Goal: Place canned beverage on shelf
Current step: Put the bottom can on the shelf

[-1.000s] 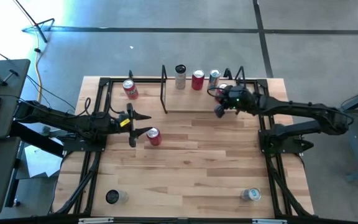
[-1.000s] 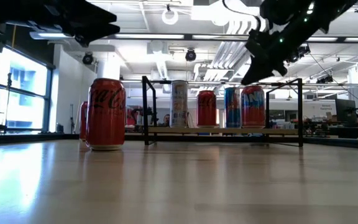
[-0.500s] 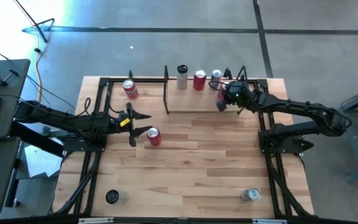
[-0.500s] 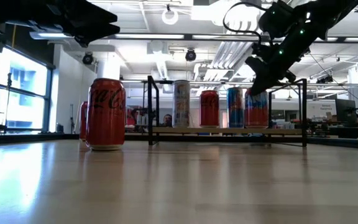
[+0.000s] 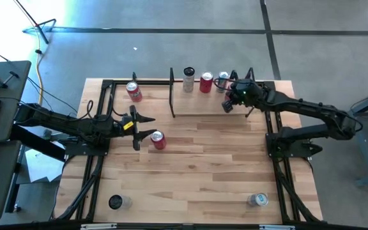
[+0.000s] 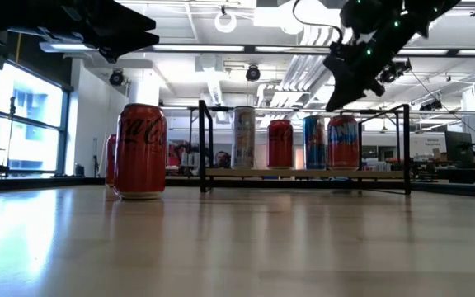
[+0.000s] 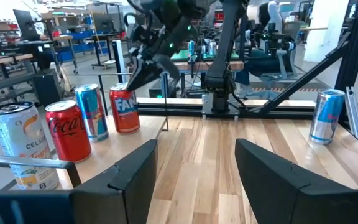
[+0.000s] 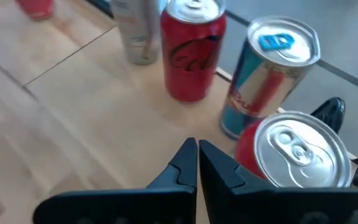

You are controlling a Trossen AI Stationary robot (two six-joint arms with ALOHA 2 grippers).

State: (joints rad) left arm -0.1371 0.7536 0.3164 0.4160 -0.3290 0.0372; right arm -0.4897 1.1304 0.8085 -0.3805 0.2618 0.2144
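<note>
The shelf [image 5: 197, 105], a light-wood board in black rods, stands at the table's far middle. On its board stand a white can [image 5: 188, 79], a red cola can [image 5: 206, 82], a blue can [image 5: 222, 80] and a red Fanta can [image 8: 294, 155]. My right gripper [image 8: 197, 158] is shut and empty. It hovers above the shelf's right end [image 6: 334, 101], beside and above the Fanta can [image 6: 343, 142]. My left gripper [image 5: 144, 128] is open and empty, raised above the table's left half. A red cola can [image 5: 158, 140] stands upright on the table just right of it.
A red can [image 5: 133, 91] stands at the far left. One can stands near the front left corner [image 5: 115, 202] and a blue-silver one near the front right [image 5: 258, 200]. Black frame rails run along both table sides. The table's middle is bare wood [image 5: 203, 166].
My right gripper has gone a little toward the far edge over the shelf's right end, dipping beside the Fanta can and then rising above it. The shelf and its cans have slid slightly toward the table's right.
</note>
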